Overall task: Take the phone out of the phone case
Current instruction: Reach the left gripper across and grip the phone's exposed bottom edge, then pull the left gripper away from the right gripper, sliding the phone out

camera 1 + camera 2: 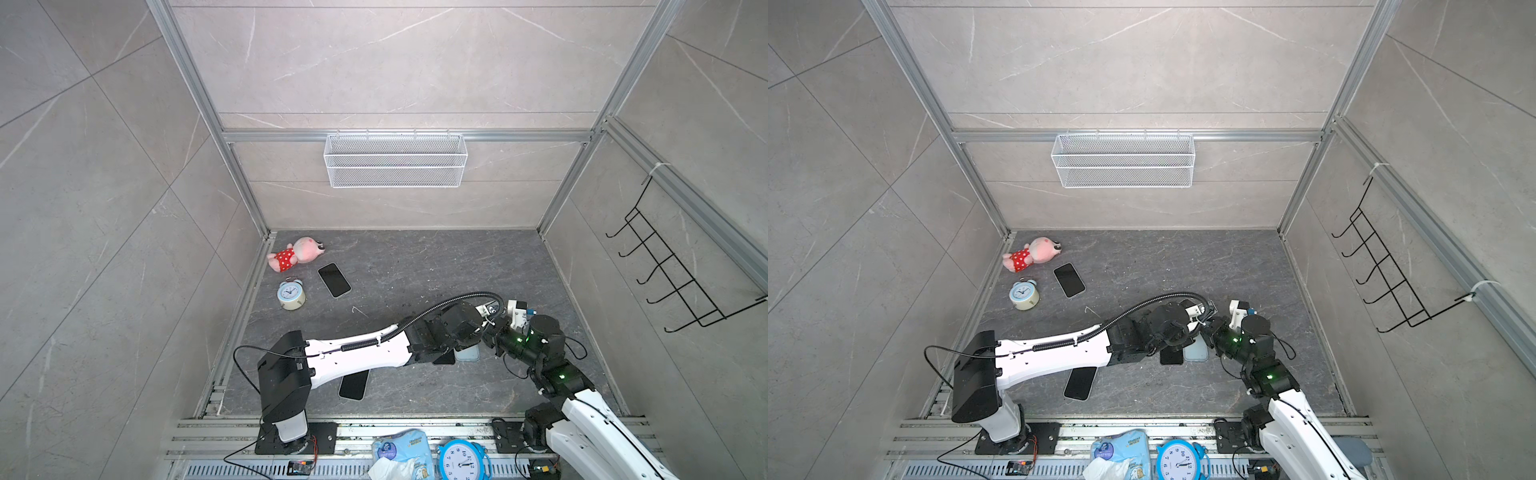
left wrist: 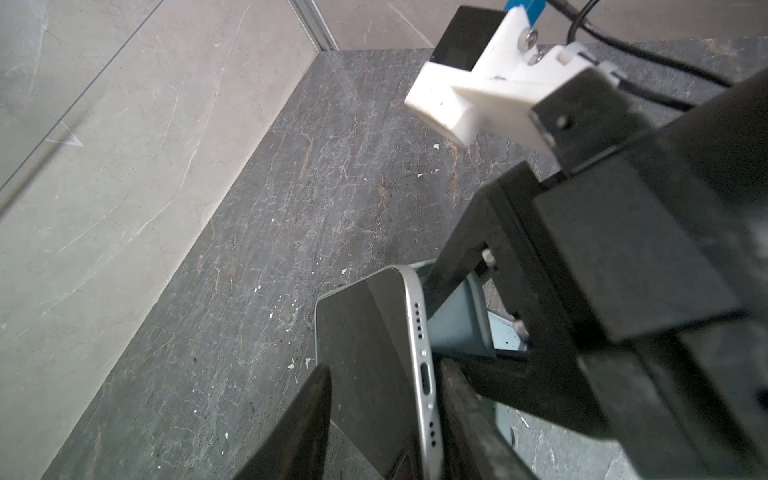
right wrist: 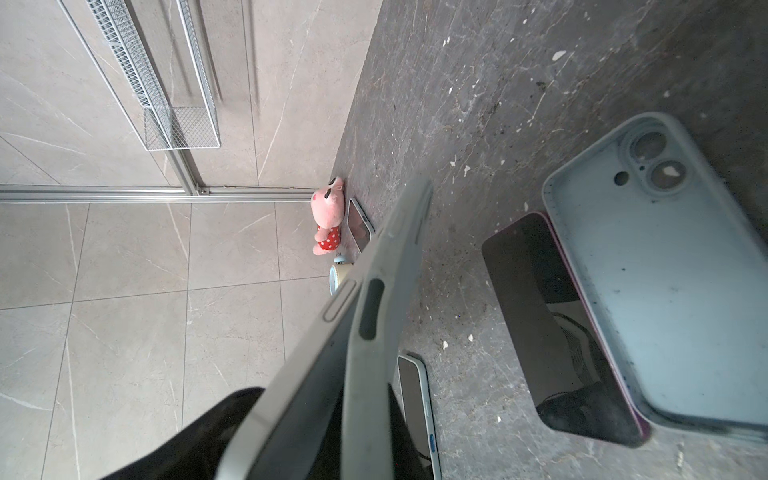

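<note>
Silver along its rim, the phone (image 2: 374, 353) stands tilted above the tabletop (image 2: 249, 291), its port end between the fingers (image 2: 299, 419) of the left claw (image 2: 386, 368). They sit close on either side of it; whether they already press it I cannot tell.

Just behind the phone, the right claw (image 2: 482, 328) is pressed together on the grey-blue case (image 2: 457, 316), pinching its wall. In the right wrist view the phone and case gape apart close to that claw and meet again farther from it, so the phone is partly out, its port end lifted clear.

Below the right claw an empty case (image 3: 665, 270) lies hollow side up on the tabletop. A pink phone (image 3: 548, 316) lies screen up, touching its edge.

A toy (image 1: 296, 254) and a clock (image 1: 291, 294) lie well apart from both claws.
</note>
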`<state>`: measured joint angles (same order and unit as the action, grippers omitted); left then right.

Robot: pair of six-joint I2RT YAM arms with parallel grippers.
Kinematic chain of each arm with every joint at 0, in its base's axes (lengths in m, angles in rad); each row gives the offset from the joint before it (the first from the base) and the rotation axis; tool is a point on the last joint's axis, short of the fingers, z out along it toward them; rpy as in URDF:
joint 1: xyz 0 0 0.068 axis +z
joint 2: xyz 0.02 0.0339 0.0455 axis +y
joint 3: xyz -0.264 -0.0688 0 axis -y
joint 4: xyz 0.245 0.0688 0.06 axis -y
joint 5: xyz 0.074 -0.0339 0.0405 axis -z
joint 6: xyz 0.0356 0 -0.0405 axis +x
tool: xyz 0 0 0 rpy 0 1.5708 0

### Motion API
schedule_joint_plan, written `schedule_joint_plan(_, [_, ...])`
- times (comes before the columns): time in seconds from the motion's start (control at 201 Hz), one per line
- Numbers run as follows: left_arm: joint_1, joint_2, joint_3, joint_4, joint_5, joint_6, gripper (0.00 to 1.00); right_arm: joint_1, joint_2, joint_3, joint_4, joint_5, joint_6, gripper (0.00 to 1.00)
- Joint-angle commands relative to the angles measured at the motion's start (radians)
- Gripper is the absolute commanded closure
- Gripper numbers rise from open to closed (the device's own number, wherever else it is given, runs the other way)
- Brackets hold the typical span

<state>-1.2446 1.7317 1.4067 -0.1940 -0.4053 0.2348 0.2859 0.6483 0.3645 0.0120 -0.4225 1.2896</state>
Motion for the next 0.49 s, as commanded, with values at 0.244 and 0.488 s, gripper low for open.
schedule_joint_plan(0.244, [0.010, 0.010, 0.002, -0.027, 0.003, 0.004, 0.78, 0.007, 0.016, 0.022, 0.123, -0.045, 0.007, 1.00])
schedule_joint_plan(0.488, [0.011, -0.077, -0.055, 0.052, -0.003, 0.053, 0.98, 0.008, 0.062, 0.007, 0.147, -0.020, 0.007, 1.00])
